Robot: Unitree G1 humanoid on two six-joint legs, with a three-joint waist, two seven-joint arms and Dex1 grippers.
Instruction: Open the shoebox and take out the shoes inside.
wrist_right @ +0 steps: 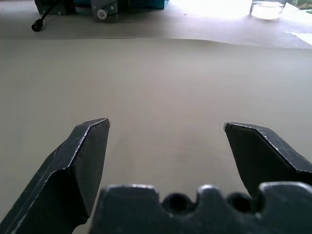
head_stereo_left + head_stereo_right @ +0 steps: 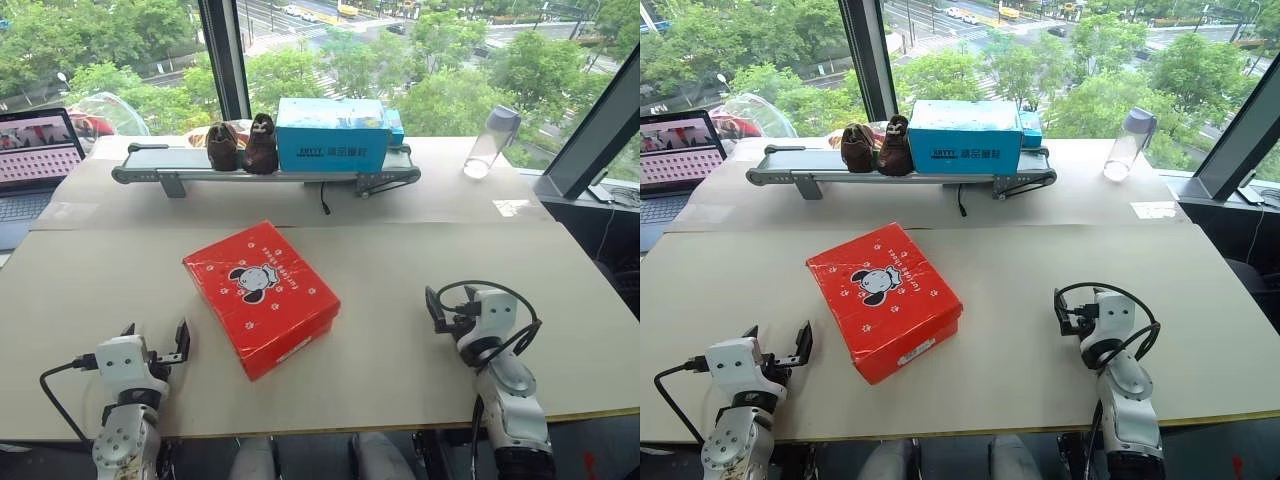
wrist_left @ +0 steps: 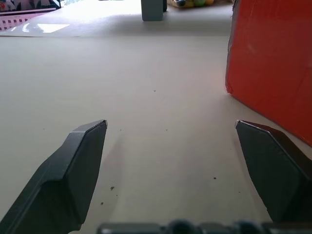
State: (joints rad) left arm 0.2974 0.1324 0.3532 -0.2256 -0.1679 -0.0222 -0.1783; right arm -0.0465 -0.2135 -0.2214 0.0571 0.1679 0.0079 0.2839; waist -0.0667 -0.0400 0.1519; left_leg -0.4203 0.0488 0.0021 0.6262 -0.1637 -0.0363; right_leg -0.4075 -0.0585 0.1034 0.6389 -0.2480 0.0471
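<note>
Left gripper and right gripper are both sitting wide open, holding nothing, low over the table on either side of the shoebox. Box is lying closed, skewed, between them, left gripper nearer. Best approach is probably steadying 1 side while the other is lifting the lid edge. Shoes are presumably inside, hidden; hinge side is hard to make out.

The red rectangular cardboard shoebox, lying closed near the middle of the tabletop, bears a cartoon dog logo, scattered white paw prints and an arc of small lettering too fine to read. The blue cardboard box on the grey conveyor belt along the far edge carries a dark printed line, not legible.
</note>
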